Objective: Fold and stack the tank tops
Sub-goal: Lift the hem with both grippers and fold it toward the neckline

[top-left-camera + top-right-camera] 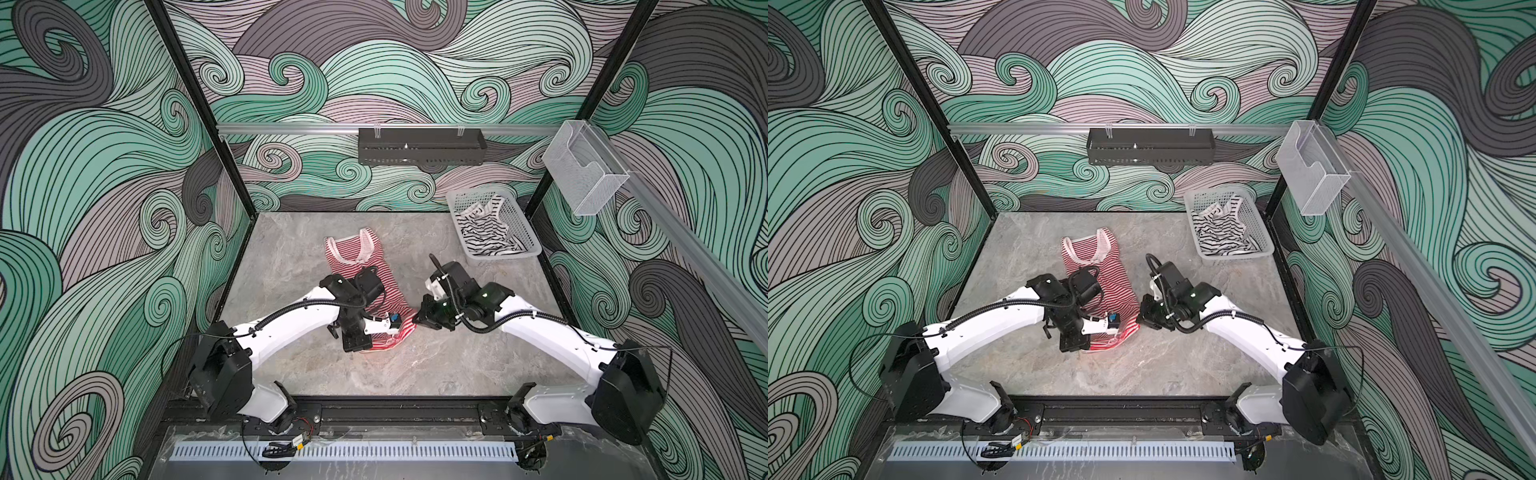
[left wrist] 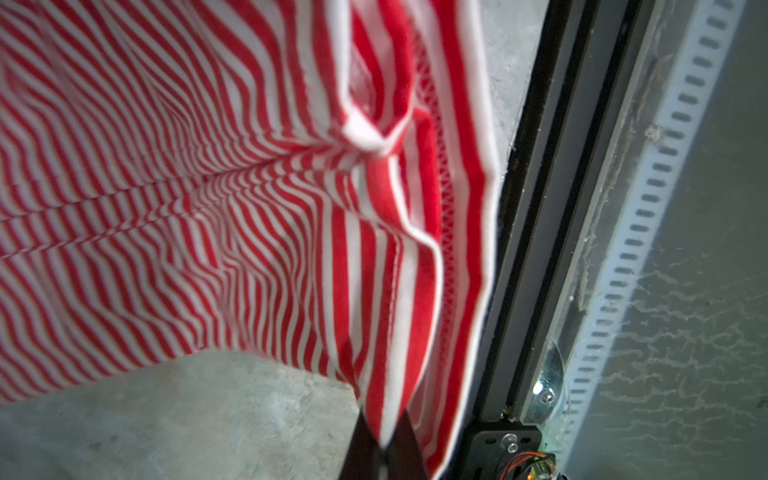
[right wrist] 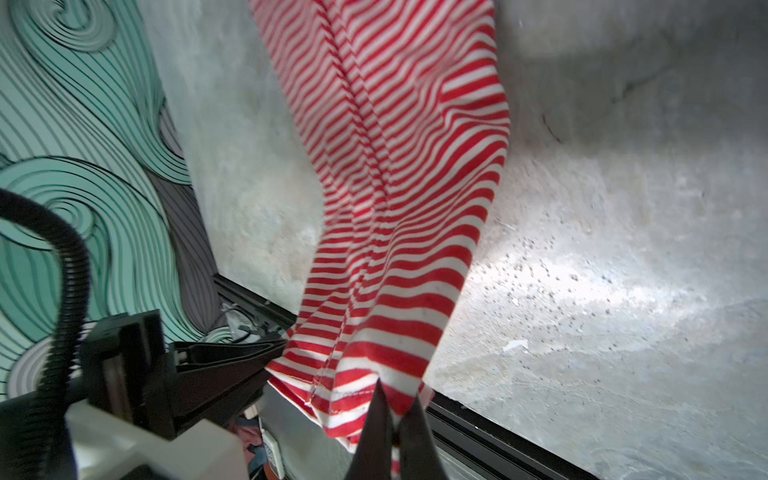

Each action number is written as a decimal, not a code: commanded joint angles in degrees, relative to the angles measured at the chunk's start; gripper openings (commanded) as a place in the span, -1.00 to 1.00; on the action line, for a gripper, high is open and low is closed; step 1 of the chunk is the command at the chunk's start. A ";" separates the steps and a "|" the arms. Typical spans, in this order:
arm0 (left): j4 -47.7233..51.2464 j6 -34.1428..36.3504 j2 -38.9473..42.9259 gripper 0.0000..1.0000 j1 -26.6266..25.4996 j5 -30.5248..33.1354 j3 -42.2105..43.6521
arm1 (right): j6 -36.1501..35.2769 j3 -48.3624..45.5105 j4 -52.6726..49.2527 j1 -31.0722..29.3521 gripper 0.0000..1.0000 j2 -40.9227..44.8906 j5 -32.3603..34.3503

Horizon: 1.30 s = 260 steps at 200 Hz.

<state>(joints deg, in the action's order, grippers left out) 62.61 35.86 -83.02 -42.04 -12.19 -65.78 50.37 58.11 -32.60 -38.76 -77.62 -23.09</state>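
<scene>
Left tool [image 2: 384, 440]: clamped on the near hem of the red-striped tank top [image 1: 353, 257], near its left corner. Top views hide these fingertips under the black tool body. The left wrist view shows the dark fingers [image 2: 409, 436] pinching the cloth, plus the zigzag hem stitching beside them.

Red-striped top: mid-table [image 1: 291, 365], long axis roughly 11-to-5 o'clock in both top views. The white-edged straps point away toward 11-12. The hem sits at the near end, bunched between the two tools. Stripes run across the long axis.

Right tool [image 1: 417, 322]: closed on the same hem at its right corner, at about 3 o'clock of the left tool and close to it. The right wrist view shows cloth between the fingertips [image 3: 415, 405], running from there down to the table. The left tool also shows there, at the hem's other side.

Black-striped tank top [image 1: 486, 232]: crumpled in the white basket [image 1: 530, 243] at about 1-2 o'clock on the table, well apart from both tools. It appears in the top views only, and its axis can't be made out.
</scene>
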 commanded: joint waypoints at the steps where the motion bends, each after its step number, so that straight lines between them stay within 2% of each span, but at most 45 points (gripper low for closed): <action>1: 2.96 4.41 -0.60 -1.00 6.03 0.91 -4.70 | -4.52 6.75 -3.75 2.72 -1.00 -3.69 -2.01; 54: 3.31 11.69 -10.59 -1.00 17.39 0.60 -17.75 | -11.78 27.53 -7.61 6.97 -1.00 -20.57 -5.75; 114: 2.48 13.89 -25.86 -1.00 26.19 -0.32 -29.88 | -13.57 49.85 -11.06 10.25 -1.00 -41.07 -7.99; 154: -1.00 11.62 -34.27 -1.00 29.35 0.05 -32.65 | -13.61 58.22 -11.43 12.44 -0.98 -52.47 -9.14; 207: -9.17 6.19 -38.74 -0.96 29.67 2.25 -32.50 | -12.52 64.79 -9.70 13.93 -0.89 -61.58 -10.44; 220: -11.98 3.91 -39.31 -0.71 29.65 4.53 -32.43 | -12.57 65.12 -8.69 14.23 -0.73 -62.05 -11.44; 229: -14.00 2.11 -39.10 -0.57 29.73 5.97 -32.02 | -12.78 65.06 -8.54 14.40 -0.52 -61.75 -11.28; 244: -17.79 -0.78 -36.96 -0.42 29.91 7.02 -30.23 | -12.91 62.90 -5.71 14.58 -0.15 -59.73 -11.93; 260: -22.03 -2.90 -33.21 -0.30 30.09 7.54 -26.80 | -12.97 59.31 -2.08 14.68 0.13 -56.64 -13.14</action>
<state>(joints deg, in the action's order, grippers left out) 47.79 38.39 -120.95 -12.51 -7.18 -95.77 37.82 120.51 -39.77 -24.45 -139.57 -33.95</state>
